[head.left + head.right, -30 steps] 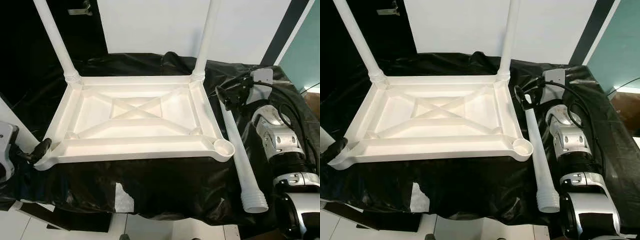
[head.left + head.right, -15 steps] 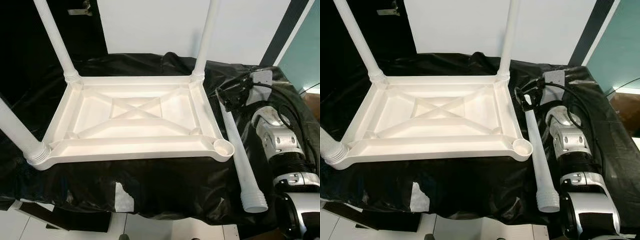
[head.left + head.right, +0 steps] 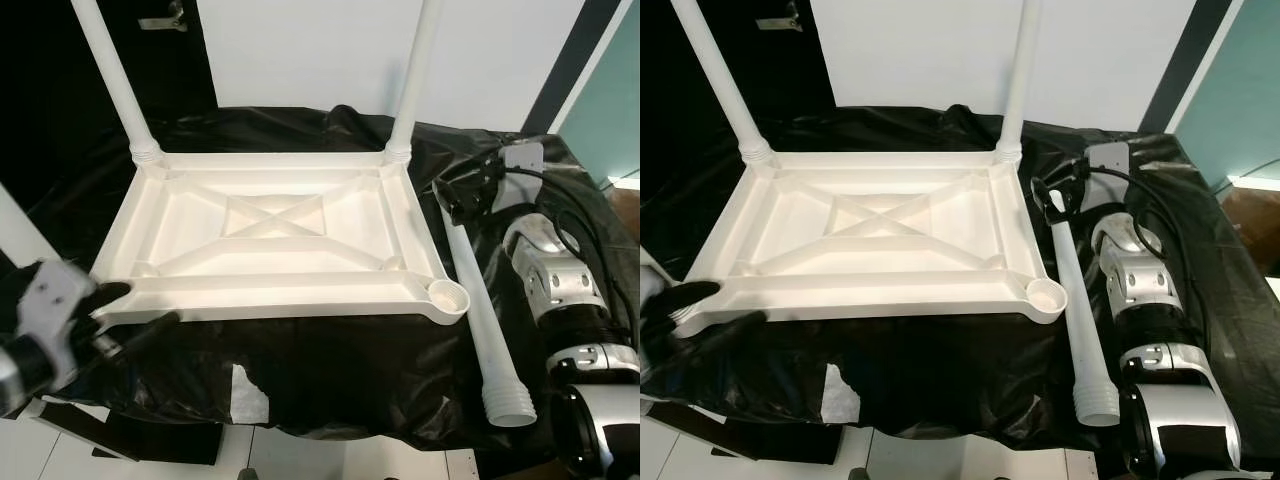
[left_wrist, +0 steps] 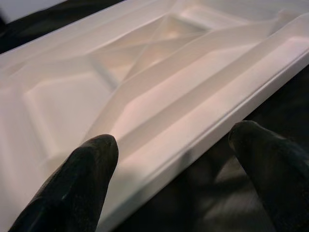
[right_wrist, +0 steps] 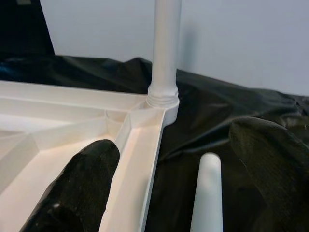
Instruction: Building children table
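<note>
Left eye view: upturned white tabletop [image 3: 270, 240] on black sheeting [image 3: 330, 370], white wall [image 3: 320, 50] behind.

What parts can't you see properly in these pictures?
1. Tops of the two far standing legs: cut off by the upper edge in both eye views.
2. Left gripper: motion-blurred in the eye views, covering the near left corner of the tabletop.
3. Loose leg: in the right wrist view just its rounded tip shows; the rest runs off the edge.
</note>
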Controlling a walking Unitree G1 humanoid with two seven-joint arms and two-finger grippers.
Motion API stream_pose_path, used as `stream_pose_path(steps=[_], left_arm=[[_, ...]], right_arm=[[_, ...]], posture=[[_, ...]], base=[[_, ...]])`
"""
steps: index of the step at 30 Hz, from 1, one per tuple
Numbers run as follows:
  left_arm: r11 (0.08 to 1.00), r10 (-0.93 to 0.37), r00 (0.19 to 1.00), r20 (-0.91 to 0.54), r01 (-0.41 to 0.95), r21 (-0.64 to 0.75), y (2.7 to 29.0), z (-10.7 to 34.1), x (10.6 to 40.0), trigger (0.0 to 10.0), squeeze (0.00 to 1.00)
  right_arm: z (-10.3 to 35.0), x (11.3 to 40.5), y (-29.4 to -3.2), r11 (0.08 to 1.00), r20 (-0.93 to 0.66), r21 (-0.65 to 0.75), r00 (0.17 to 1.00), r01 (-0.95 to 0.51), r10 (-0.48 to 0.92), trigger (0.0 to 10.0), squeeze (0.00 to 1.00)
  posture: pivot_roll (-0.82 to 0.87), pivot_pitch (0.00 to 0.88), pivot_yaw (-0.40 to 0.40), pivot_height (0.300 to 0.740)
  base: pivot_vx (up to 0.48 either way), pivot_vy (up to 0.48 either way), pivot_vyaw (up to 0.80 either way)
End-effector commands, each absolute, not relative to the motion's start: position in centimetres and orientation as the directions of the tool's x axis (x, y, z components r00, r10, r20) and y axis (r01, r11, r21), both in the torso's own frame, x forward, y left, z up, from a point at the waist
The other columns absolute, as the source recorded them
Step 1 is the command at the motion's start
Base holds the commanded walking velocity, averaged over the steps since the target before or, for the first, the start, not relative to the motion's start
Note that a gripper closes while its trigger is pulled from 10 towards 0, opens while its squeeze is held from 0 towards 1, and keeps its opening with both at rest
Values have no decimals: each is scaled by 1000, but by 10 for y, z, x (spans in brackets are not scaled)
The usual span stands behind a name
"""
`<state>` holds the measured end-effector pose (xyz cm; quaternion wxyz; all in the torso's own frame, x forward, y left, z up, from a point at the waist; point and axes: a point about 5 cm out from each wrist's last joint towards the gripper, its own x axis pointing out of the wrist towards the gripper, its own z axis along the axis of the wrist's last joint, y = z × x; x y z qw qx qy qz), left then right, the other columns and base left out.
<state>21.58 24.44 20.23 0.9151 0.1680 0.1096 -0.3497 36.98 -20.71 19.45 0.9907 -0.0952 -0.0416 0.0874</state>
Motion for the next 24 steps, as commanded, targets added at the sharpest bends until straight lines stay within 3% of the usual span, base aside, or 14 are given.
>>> stream_pose_path(steps=[1, 13, 24], left_arm=[[740, -540, 783, -309, 616, 270, 241, 196, 226, 10000, 0], [644, -627, 694, -355, 717, 266, 208, 176, 256, 10000, 0], [600, -591, 678, -437, 732, 324, 198, 150, 272, 10000, 0]], right_arm=[[186, 365, -208, 969, 39, -190, 985, -157, 167, 10000, 0], [165, 343, -223, 982, -10, -171, 996, -85, 85, 10000, 0], [163, 337, -227, 984, -19, -169, 998, -54, 52, 10000, 0]], posture=[[44, 29, -44, 740], [4, 20, 14, 740], [-13, 15, 30, 740]], base=[[0, 0, 0], [0, 0, 0], [0, 0, 0]])
